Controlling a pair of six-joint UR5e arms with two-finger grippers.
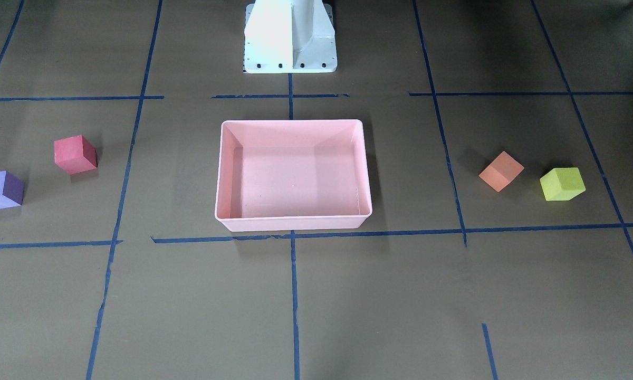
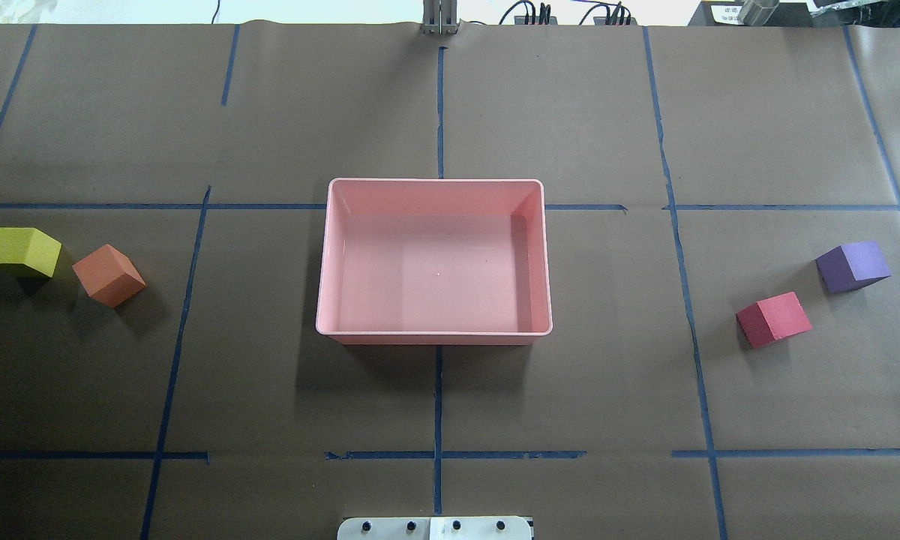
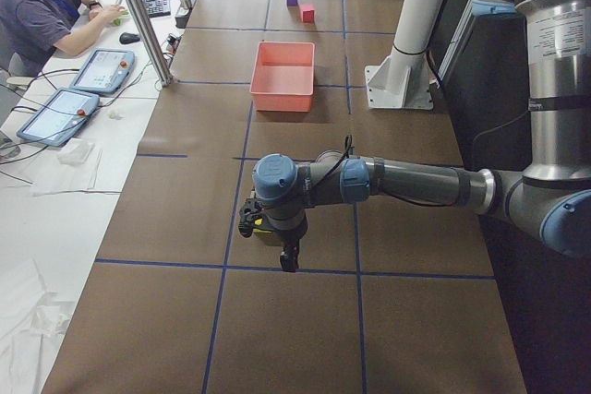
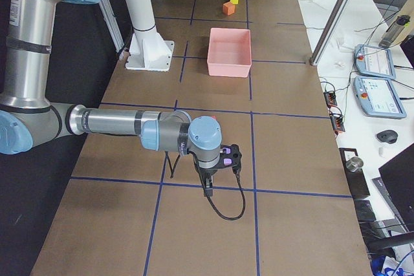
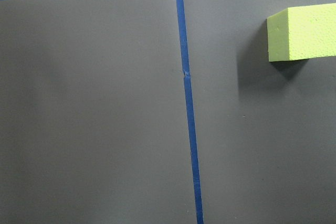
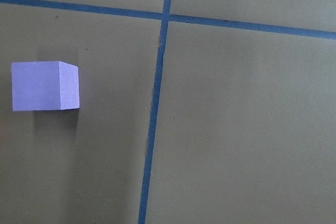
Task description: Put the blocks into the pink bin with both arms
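Both claws appear only in the views from the counter's ends, where it cannot be told whether their fingers are spread or pressed together. The left claw [image 3: 277,241] is pointed down, high over the counter [image 2: 270,390]; the right claw [image 4: 215,167] is held the same way at the opposite end. Each is carried on a wrist bent downward. The left arm [image 3: 416,182] and the right arm [image 4: 116,122] are stretched out nearly level, grey tubes joined by light-blue caps, with black cable looped at the wrists.

The yellow-green block [image 5: 303,32], grainy and foam-like, is caught at the right edge of the left wrist view; the purple block [image 6: 44,85] is seen at the left of the right wrist view. From overhead, the orange block [image 2: 109,275] is shown just beside the yellow-green one on the robot's left, and the red block [image 2: 773,319] near the purple one on its right. All four sharp-edged cubes lie on the paper, outside the pink bin [image 2: 435,196]. The bin, smooth plastic with sloped walls and a rolled rim, is set at the centre. The counter is covered in matte brown paper gridded with blue tape.
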